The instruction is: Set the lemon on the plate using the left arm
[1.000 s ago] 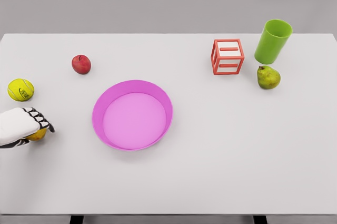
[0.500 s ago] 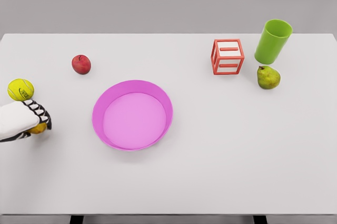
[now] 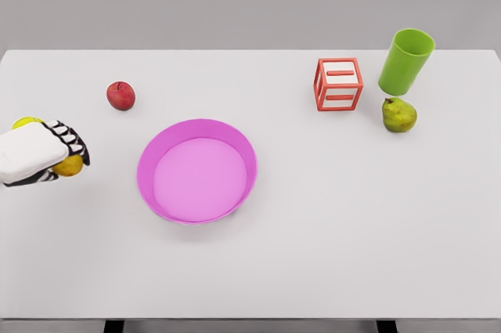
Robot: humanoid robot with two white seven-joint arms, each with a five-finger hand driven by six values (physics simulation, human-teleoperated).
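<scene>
My left hand hovers at the table's left edge, fingers curled around the yellow lemon, which peeks out below the fingers. The hand and lemon are lifted above the table. The pink plate lies to the right of the hand, a short gap away, with nothing in it. The right arm does not show.
A tennis ball is mostly hidden behind the left hand. A red apple lies at the back left. At the back right stand a red wire cube, a green cup and a pear.
The left hand has risen off the table with the lemon in it and shifted slightly right, now covering most of the tennis ball.
</scene>
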